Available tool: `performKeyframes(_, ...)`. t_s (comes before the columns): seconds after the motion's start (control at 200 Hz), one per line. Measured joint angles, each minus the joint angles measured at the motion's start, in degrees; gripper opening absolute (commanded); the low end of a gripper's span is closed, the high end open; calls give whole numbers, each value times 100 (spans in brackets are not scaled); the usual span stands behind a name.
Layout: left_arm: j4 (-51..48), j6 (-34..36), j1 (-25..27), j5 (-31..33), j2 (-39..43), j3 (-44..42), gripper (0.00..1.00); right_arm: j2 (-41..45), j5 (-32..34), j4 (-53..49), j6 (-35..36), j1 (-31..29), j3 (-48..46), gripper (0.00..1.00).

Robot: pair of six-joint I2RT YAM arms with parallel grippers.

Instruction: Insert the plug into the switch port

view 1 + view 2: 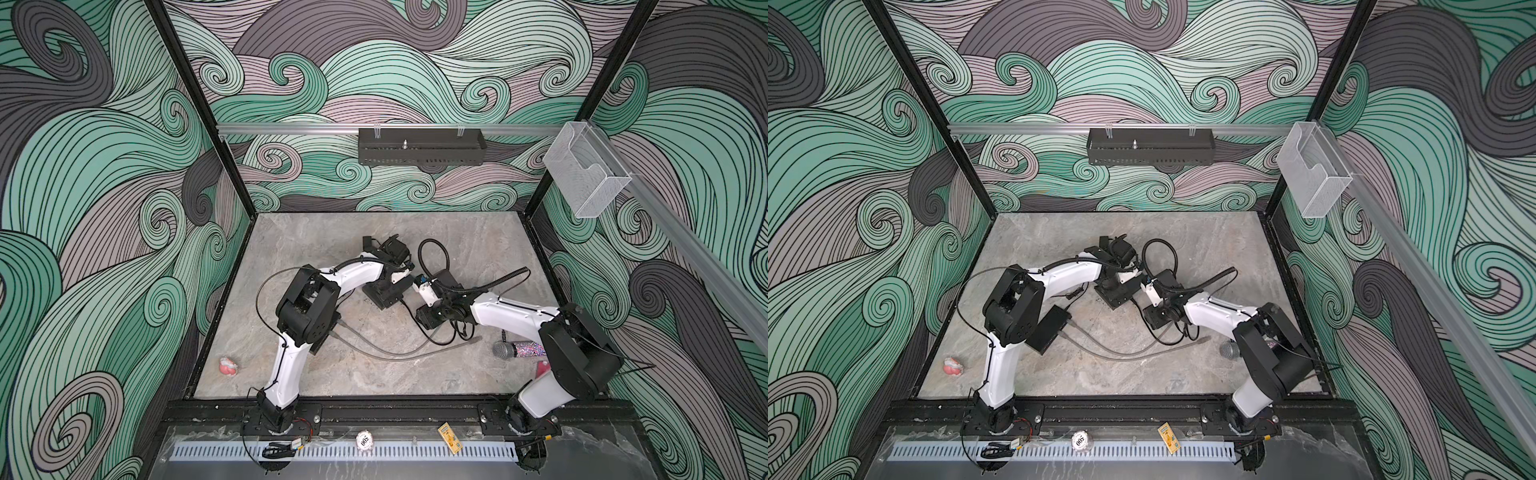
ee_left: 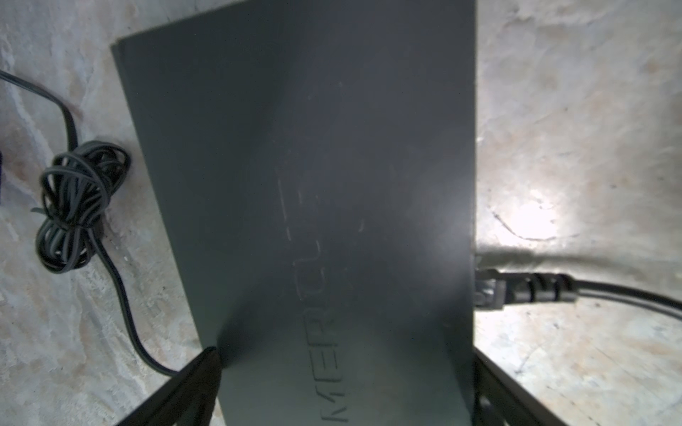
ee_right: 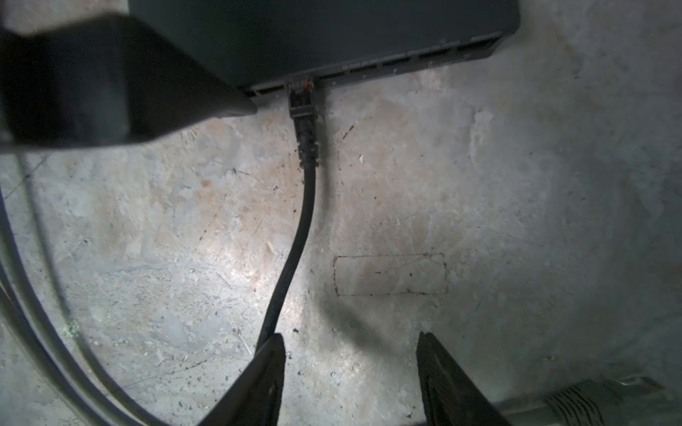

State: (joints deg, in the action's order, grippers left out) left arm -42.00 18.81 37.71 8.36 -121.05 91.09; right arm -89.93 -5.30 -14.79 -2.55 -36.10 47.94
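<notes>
The switch [image 2: 313,184] is a flat dark grey box lying on the stone tabletop, mid-table in both top views [image 1: 384,293] [image 1: 1119,293]. My left gripper [image 2: 345,356] is open and straddles the switch, one finger at each long edge. The black plug [image 3: 302,99] sits in a port on the switch's front face [image 3: 369,66], and its black cable [image 3: 295,239] trails away over the table. The plug also shows in the left wrist view [image 2: 491,291]. My right gripper [image 3: 350,337] stands open a short way back from the plug, with the cable running past one finger and nothing between the jaws.
A bundled black cord [image 2: 77,206] lies beside the switch. A second black box [image 1: 1050,328] with grey cables [image 1: 395,353] sits under the left arm. A black power brick [image 1: 428,318], a glittery microphone [image 1: 519,350] and a pink-and-white object [image 1: 227,365] also lie on the table.
</notes>
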Motion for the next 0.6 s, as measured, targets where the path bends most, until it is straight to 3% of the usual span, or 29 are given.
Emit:
performKeyframes(0.21, 0, 0, 0, 0, 0, 0, 99, 330, -101, 83, -13, -2, -55, 52)
performKeyframes(0.43, -44, -4, 0, 0, -24, 46, 99, 39, -525, -61, 120, -103, -28, 48)
performKeyframes(0.5, -57, -7, 0, 0, -28, 55, 99, -96, -588, -142, 164, -136, -22, 40)
performKeyframes(0.545, -61, -7, 0, 0, -35, 59, 99, -179, -612, -199, 153, -144, -7, 26)
performKeyframes(0.6, -66, -9, 0, 0, -35, 63, 99, -247, -627, -234, 192, -146, 2, 16)
